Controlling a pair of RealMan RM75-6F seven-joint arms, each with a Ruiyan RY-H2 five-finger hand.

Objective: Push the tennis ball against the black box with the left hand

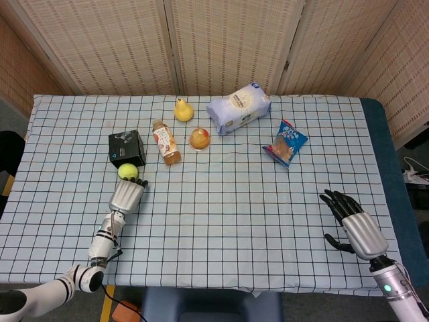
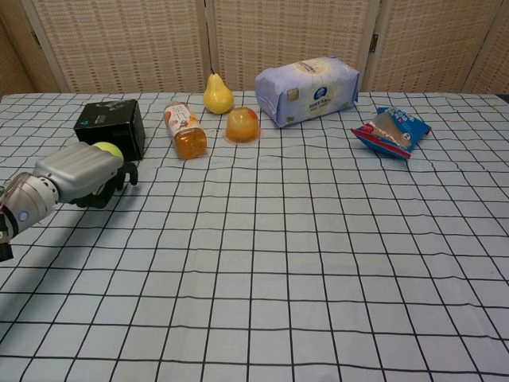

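Left hand (image 1: 127,195) low on the bench, fingers curled forward and down, clamped on nothing — fingertips (image 2: 126,171) right behind the tennis ball (image 1: 127,172). Ball directly ahead of that hand, squeezed between it and the black box (image 1: 127,148); seemingly touching the box's near face or a hair off it, hard to tell which. Task judged nearly done.

Risks from here: a push off the ball's centre could squirt it sideways along the box edge — toward the juice bottle (image 1: 165,142) lying just beyond and to the right. Too firm a shove might slide the light box itself.

Farther out: jelly cup (image 1: 199,138), pear (image 1: 182,109), wet-wipes pack (image 1: 238,107), blue snack bag (image 1: 288,142). Right hand (image 1: 352,221) well apart, resting with fingers spread, holding nothing.

Bench (image 1: 255,221) draped in a checked cloth, faintly rippled. Woven screen panels (image 1: 228,40) behind.
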